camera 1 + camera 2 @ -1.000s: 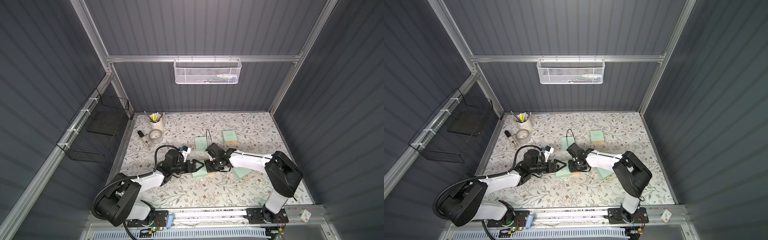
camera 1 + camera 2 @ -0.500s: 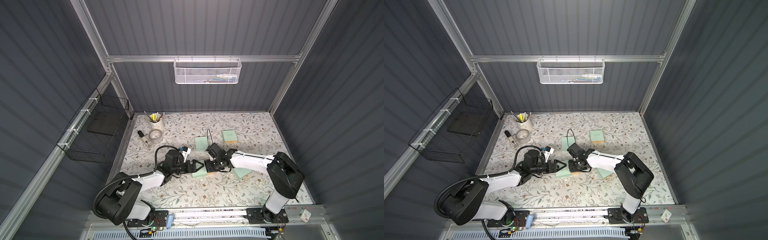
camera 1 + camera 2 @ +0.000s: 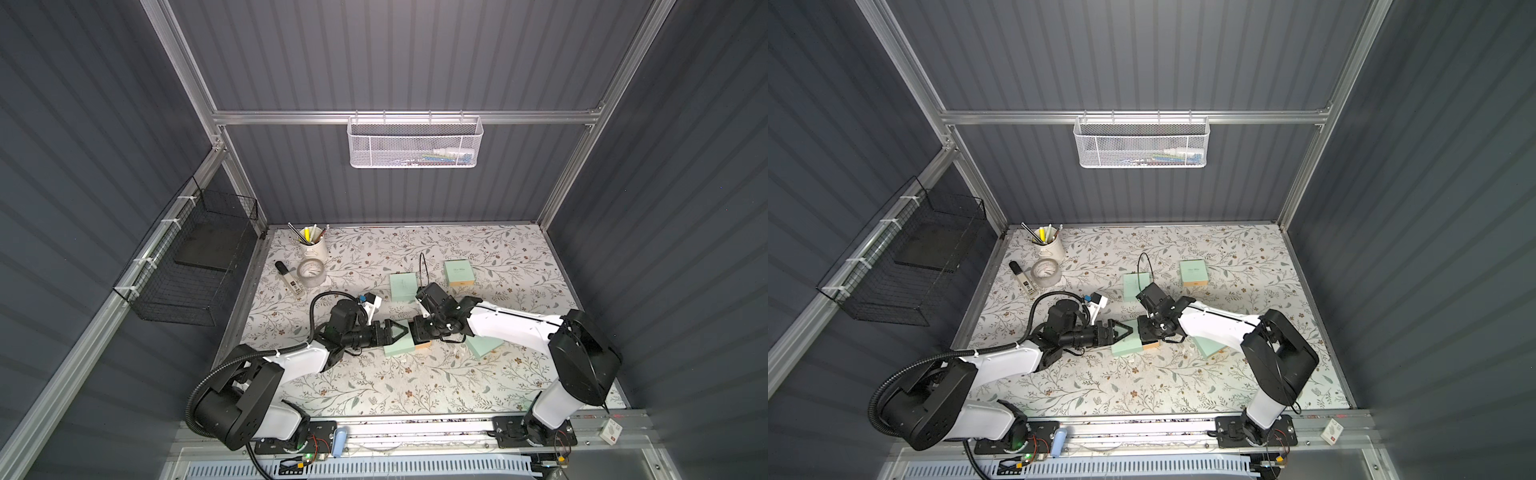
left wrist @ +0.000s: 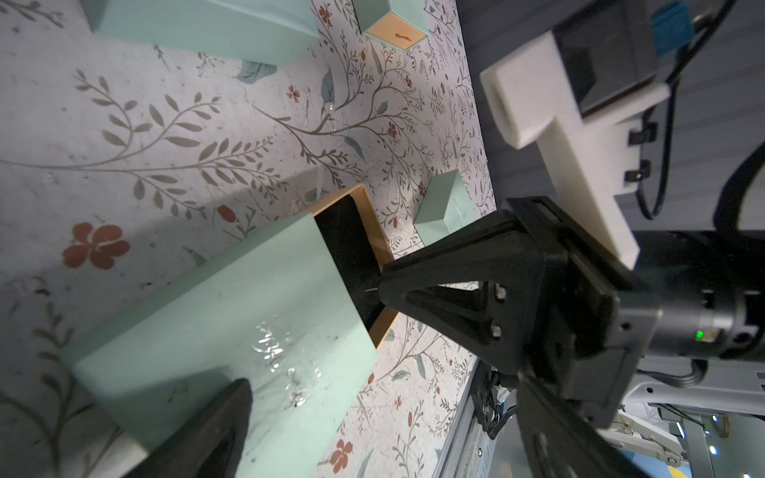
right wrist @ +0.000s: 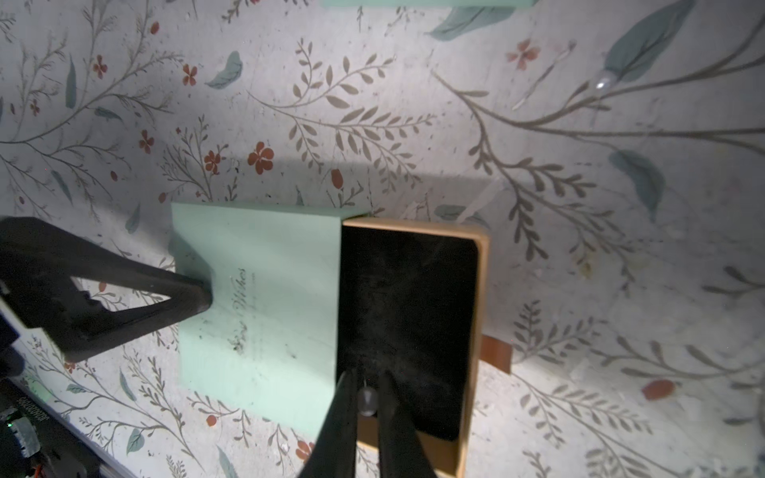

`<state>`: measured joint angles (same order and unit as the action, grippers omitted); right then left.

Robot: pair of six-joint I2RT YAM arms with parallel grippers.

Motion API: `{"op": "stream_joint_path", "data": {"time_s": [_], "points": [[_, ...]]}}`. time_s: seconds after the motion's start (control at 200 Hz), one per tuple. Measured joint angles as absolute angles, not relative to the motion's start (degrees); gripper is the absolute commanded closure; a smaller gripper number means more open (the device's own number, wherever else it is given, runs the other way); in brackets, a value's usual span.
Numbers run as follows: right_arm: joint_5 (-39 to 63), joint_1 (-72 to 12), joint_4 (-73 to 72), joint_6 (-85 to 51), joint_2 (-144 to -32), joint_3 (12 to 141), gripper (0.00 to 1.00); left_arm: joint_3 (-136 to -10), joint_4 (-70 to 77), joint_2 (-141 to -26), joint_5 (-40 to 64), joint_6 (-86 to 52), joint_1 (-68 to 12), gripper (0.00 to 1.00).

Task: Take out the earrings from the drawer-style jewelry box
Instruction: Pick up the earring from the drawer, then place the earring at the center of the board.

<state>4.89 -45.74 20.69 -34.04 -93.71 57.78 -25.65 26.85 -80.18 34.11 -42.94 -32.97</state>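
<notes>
Robotics lab cell: aluminium frame point(image 3: 407, 117), grey ribbed walls point(image 3: 395, 54), wire basket point(image 3: 413, 143).

One earring point(image 5: 366, 400) is in my right gripper's fingertips, over the drawer point(image 5: 407, 306) (half out of its box point(image 5: 256, 306)), another earring point(image 5: 602, 81) on the table point(image 5: 579, 269).

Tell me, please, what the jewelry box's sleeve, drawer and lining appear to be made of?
Sleeve: likely matte mint-green cardboard, with crisp folded edges and shiny foil-like lettering. Drawer: tan kraft-looking board, its raw rim showing. Lining: black, dull and slightly fuzzy, probably velvet or foam.
</notes>
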Motion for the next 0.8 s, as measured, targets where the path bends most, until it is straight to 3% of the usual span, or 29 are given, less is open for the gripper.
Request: {"op": "stream_joint_path", "data": {"time_s": [0.325,0.8], "points": [[5.37,-40.32,20.12,-33.93,-88.31,56.51,0.86,-25.65,26.85,-80.18,34.11,-42.96,-32.97,0.0],[7.64,-32.91,17.3,-33.1,-89.21,53.39,0.86,-25.65,27.29,-80.53,34.13,-43.18,-32.97,0.0]]}}
